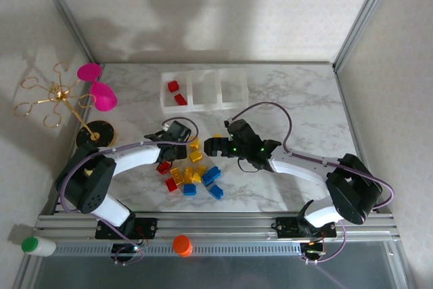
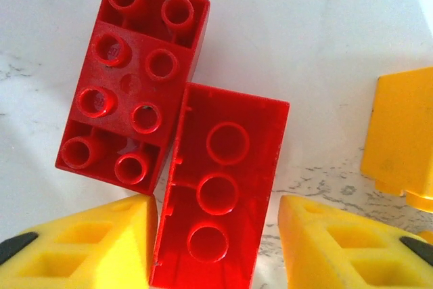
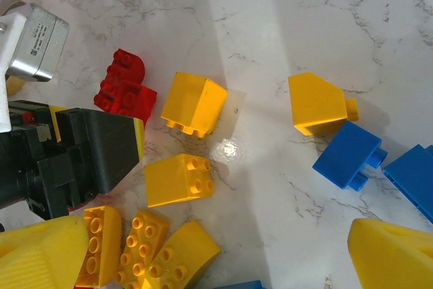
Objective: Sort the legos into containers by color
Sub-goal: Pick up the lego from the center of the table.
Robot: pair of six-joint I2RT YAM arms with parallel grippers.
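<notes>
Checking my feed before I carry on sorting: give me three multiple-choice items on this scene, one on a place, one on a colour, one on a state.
1. Which bin of the containers holds the two sorted legos?
A. the left one in the top view
B. the middle one
C. the right one

2. What colour are the two bricks under the left claw?
A. blue
B. red
C. yellow

3. How does the right claw stand?
A. shut on a blue brick
B. shut on nothing
C. open above the pile

Key:
1 A, both lie in the left-hand bin in the top view.
2 B, the left wrist view shows two red bricks by the yellow fingers.
3 C, its jaws stand wide apart, gripping nothing.
</notes>
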